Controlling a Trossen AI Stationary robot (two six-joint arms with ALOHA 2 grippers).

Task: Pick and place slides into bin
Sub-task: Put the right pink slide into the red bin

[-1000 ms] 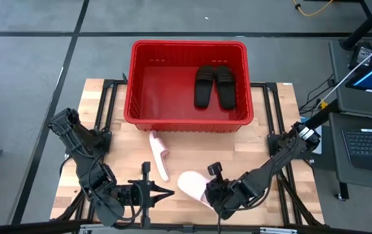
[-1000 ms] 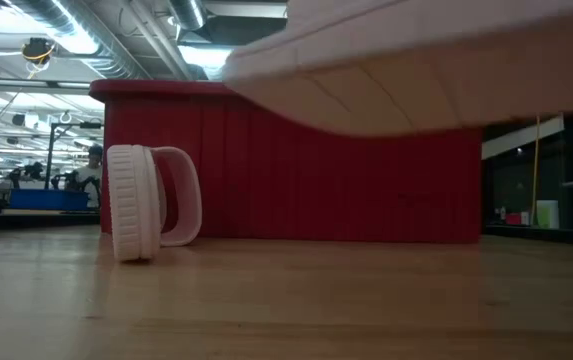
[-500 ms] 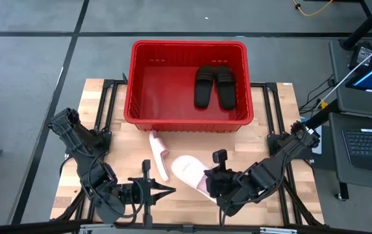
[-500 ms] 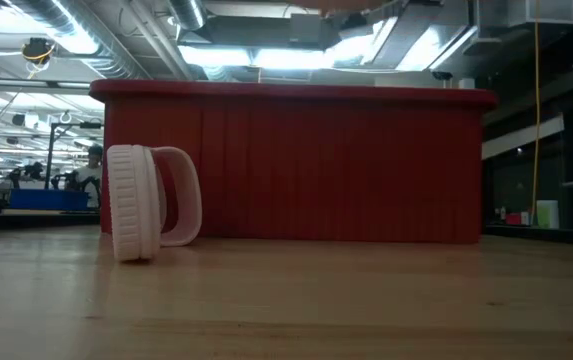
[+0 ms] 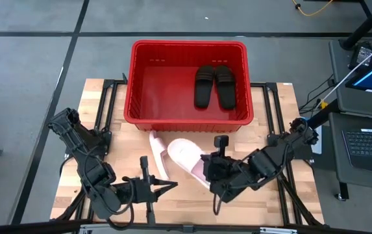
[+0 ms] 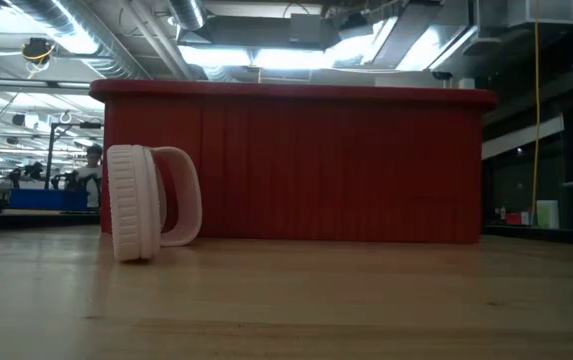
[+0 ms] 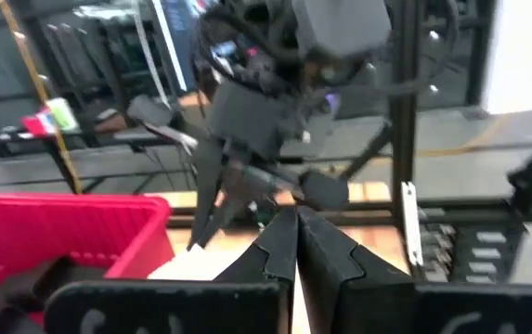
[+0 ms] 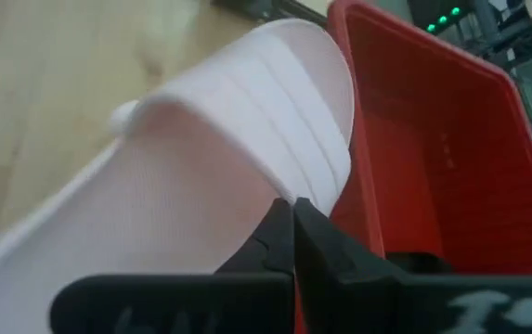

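Note:
The red bin (image 5: 189,83) stands at the table's far edge with two black slides (image 5: 215,86) lying in its right half. One pale pink slide (image 5: 158,155) stands on its side edge on the table just before the bin; it also shows in the low view (image 6: 148,203). My right gripper (image 5: 207,171) is shut on the other pink slide (image 5: 184,156), held above the table near the bin's front wall. My left gripper (image 5: 173,187) is shut and empty near the table's near edge. My right gripper holds the pink slide by its near right end (image 8: 247,199), by the wide ribbed strap. The fingers (image 8: 275,243) come from the table's near right side and hide the place of contact. The slide is lifted clear, reaching out toward the bin.
The bin's left half (image 5: 160,88) holds nothing. Bare wooden tabletop (image 5: 263,140) lies right of the held slide. A desk with a laptop (image 5: 367,146) stands beyond the table's right edge. The low view shows the bin's front wall (image 6: 296,165).
My right gripper has risen and gone toward the table's far edge and the bin, carrying the pink slide. The slide has gone up out of the low view. The other pink slide has stayed on its edge.

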